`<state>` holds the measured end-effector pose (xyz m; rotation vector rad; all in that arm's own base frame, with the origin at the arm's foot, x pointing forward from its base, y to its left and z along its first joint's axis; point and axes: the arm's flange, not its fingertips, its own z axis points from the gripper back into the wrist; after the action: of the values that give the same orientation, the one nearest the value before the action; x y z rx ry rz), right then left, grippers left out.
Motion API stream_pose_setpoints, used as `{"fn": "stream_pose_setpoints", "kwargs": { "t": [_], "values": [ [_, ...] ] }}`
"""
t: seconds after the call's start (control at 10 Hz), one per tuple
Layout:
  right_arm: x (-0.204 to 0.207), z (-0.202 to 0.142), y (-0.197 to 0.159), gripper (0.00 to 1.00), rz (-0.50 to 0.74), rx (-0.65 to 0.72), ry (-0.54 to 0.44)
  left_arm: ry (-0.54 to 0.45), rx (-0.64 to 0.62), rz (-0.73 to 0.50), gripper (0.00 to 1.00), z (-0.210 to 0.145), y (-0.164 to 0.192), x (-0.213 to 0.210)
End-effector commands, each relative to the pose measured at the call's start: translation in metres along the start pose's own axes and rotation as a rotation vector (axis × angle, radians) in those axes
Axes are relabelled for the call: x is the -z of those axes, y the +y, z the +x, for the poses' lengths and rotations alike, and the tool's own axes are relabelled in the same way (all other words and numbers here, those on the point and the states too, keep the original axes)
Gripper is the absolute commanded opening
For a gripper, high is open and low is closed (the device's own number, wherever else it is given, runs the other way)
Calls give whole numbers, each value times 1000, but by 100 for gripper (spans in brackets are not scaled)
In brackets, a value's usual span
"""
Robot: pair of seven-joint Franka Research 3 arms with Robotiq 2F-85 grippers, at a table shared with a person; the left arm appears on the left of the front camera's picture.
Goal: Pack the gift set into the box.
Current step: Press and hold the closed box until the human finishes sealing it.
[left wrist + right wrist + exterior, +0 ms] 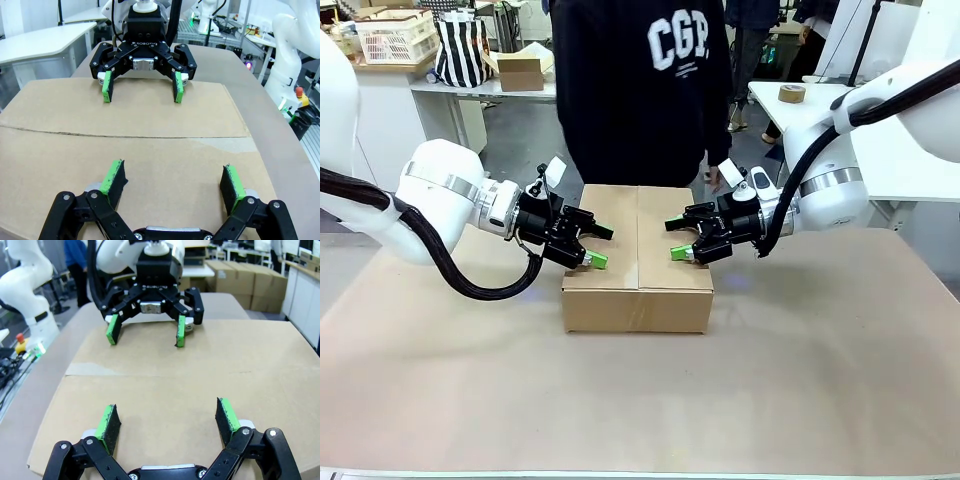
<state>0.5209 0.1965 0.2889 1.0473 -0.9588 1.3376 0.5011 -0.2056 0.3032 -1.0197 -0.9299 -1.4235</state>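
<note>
The box (638,290) stands in the middle of the table, a plain brown cardboard carton with its top flaps folded shut along a centre seam. My left gripper (600,247) hovers open just over the box's left top edge, holding nothing. Facing it from the other side, my right gripper (676,239) is open and empty too. The left wrist view shows its own gripper (172,175) over the flaps (150,150), with the right gripper (141,92) beyond. The right wrist view mirrors this: right gripper (167,415), box top (165,375), left gripper (145,332). No gift set shows.
A person in a dark sweatshirt (640,90) stands right behind the box at the far edge. Brown paper covers the table (820,380). Behind are a small carton with white paper (520,70), a striped bag (460,50) and a tape roll (792,93).
</note>
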Motion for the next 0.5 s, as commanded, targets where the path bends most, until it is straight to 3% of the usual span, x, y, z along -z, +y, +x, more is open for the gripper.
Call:
{"fn": "stream_pose_setpoints", "kwargs": {
  "t": [0.0, 0.4],
  "values": [
    [-1, -3, 2, 100, -11, 10, 4, 7, -6, 1, 100, -4, -1, 1],
    [-1, -3, 2, 100, -11, 10, 4, 7, -6, 1, 100, -4, -1, 1]
  ]
}}
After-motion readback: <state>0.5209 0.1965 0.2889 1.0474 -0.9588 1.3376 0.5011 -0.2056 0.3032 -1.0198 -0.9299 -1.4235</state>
